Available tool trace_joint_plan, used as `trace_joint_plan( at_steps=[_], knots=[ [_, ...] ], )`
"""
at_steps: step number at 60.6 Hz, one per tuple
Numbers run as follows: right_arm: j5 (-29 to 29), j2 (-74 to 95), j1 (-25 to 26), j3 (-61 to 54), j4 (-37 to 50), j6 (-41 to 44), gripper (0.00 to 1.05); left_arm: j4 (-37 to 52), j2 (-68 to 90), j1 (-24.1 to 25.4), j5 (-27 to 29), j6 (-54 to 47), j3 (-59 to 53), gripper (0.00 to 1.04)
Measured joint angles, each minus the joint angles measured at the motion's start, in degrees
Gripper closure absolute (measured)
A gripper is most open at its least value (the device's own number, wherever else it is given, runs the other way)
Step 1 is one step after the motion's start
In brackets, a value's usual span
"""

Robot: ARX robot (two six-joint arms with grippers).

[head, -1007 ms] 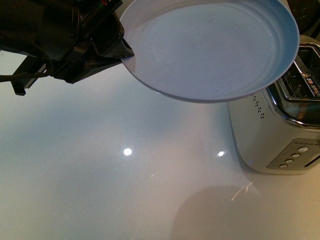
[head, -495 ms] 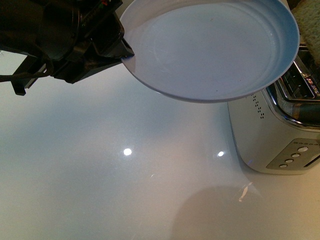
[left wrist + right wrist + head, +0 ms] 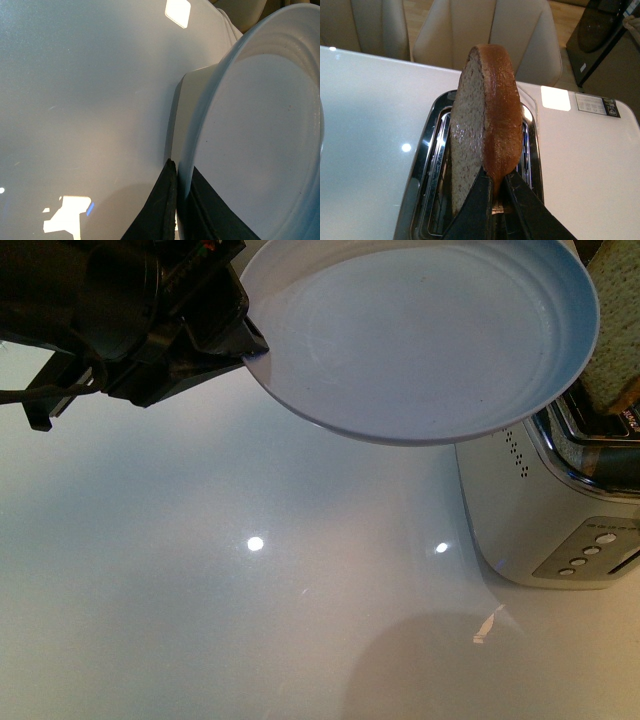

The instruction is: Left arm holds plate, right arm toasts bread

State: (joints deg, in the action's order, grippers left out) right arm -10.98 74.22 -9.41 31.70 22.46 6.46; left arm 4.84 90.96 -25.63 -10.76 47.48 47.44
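Bread (image 3: pixel 480 130) pinched upright in right hand (image 3: pixel 496 181) over toaster (image 3: pixel 426 150) — left hand (image 3: pixel 182 168) clamps plate (image 3: pixel 420 340) rim.

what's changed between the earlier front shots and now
The speckled brown bread slice, gripped upright by the right claw, came into the front view at the top right and moved down toward the silver toaster. It is now over the toaster's slots. Nothing was newly grasped or let go. The left claw stays shut on the rim of the round pale blue plate, in the same spot. The toaster has not moved.
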Motion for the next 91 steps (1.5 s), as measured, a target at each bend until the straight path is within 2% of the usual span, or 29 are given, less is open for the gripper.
trace_joint_plan(
  at_steps=[40, 59, 78, 91],
  knots=[
    [-2.8, 10.19, -1.84, -0.11, 2.97, -0.81, 1.02, 0.0, 0.0, 0.0, 0.0, 0.0, 0.0, 1.02],
    [-2.36, 7.56, -1.22, -2.71, 4.57, -1.86, 0.55, 0.0, 0.0, 0.0, 0.0, 0.0, 0.0, 1.02],
    [-1.09, -8.83, 1.99, -4.46, 0.39, -3.06, 0.08, 0.0, 0.0, 0.0, -0.02, 0.0, 0.0, 1.02],
    [-1.18, -11.96, 2.47, -4.59, 0.15, -3.67, 0.09, 0.0, 0.0, 0.0, -0.11, 0.0, 0.0, 1.02]
  ],
)
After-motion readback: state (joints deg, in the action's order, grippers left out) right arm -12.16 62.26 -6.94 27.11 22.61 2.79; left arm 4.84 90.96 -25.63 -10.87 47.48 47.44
